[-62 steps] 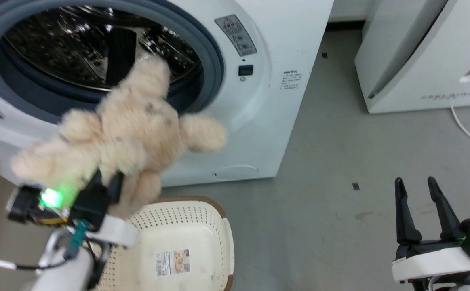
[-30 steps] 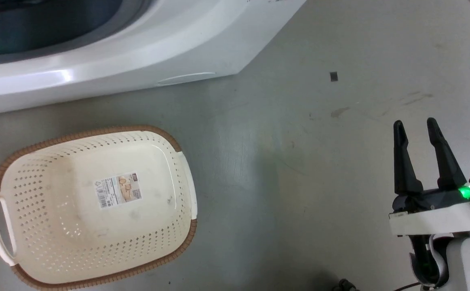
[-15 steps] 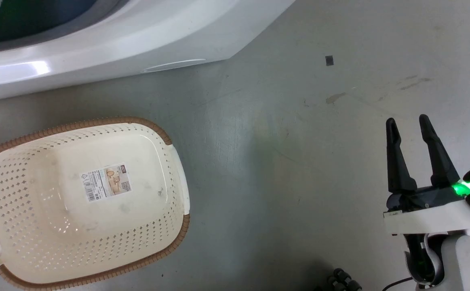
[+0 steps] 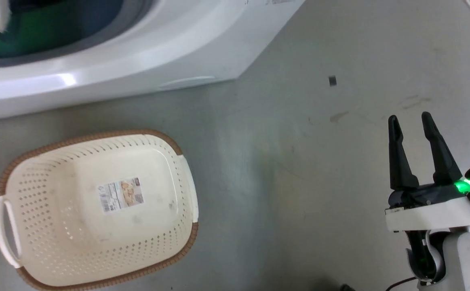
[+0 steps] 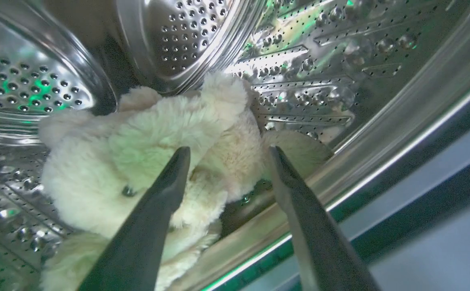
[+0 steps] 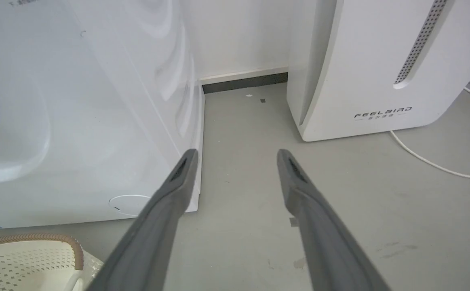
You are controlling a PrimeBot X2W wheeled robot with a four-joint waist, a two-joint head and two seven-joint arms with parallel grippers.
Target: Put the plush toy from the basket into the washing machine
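- The plush toy (image 5: 150,161) lies inside the washing machine (image 4: 138,68), sprawled on the lower curve of the perforated steel drum (image 5: 202,36). One dark eye faces the left wrist camera.
- The left gripper (image 5: 227,151) is inside the porthole with its two dark fingers spread wide and pinching nothing. One finger (image 5: 166,194) overlaps the toy's fur in the picture, but whether it touches cannot be told.
- The step in hand is judged to be letting go and backing the left arm out, since the toy rests in the drum with the jaws apart.
- Done well, the jaws should be kept spread and drawn straight back along their own line, so no shaggy fur snags and drags the toy toward the opening.
- The toy sits close to the drum's front lip. A sideways sweep could nudge a limb over onto the grey gasket (image 5: 420,161), where it might foul the door.
- The fingers should also lift clear of the gasket on the way out rather than scrape it.
- The basket (image 4: 89,137) stands on the grey floor just in front of the machine, with a sticker (image 4: 120,195) on its bottom.
- The right gripper (image 4: 409,118) hangs over bare floor well apart from the basket, jaws parted and holding nothing.
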